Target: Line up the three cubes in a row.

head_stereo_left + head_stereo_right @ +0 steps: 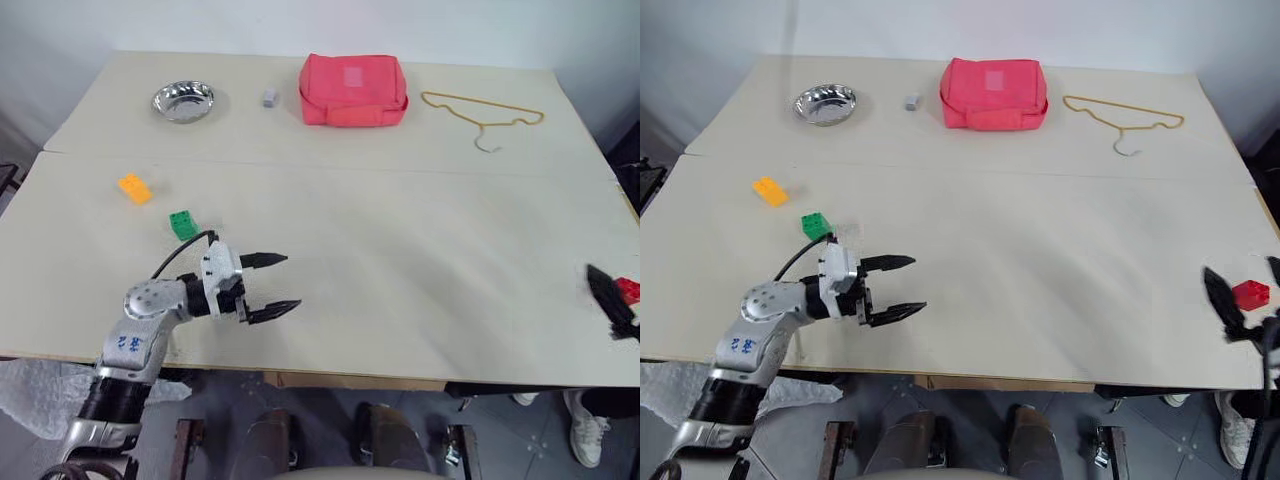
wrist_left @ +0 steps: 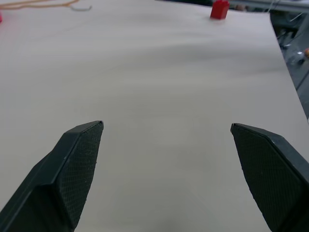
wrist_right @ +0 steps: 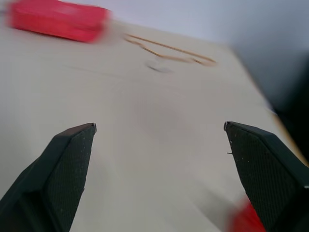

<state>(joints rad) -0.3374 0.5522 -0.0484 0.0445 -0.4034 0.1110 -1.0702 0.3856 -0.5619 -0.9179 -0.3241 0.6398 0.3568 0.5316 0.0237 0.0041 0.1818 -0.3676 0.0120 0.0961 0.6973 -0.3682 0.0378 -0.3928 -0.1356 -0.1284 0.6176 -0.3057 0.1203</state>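
- Hovering over the bench [image 1: 400,250], the left claw [image 1: 282,283] is spread wide and empty, just beside the green cube [image 1: 183,224].
- Orange cube [image 1: 134,187] sits further back-left.
- Right claw [image 1: 1245,297], spread wide, flanks the red cube [image 1: 1250,294] at the right edge.

Table [image 1: 400,270] holds everything. Far edge, left to right: bowl [image 1: 184,100], small block [image 1: 269,97], pouch [image 1: 353,89], hanger [image 1: 484,112]. Left side: first cube [image 1: 135,187], second cube [image 1: 183,224] just nearer and right of it. Left gripper [image 1: 276,283] before second cube, above near edge. Third cube [image 1: 1250,294] far right, near front edge, beside right gripper [image 1: 1244,288].
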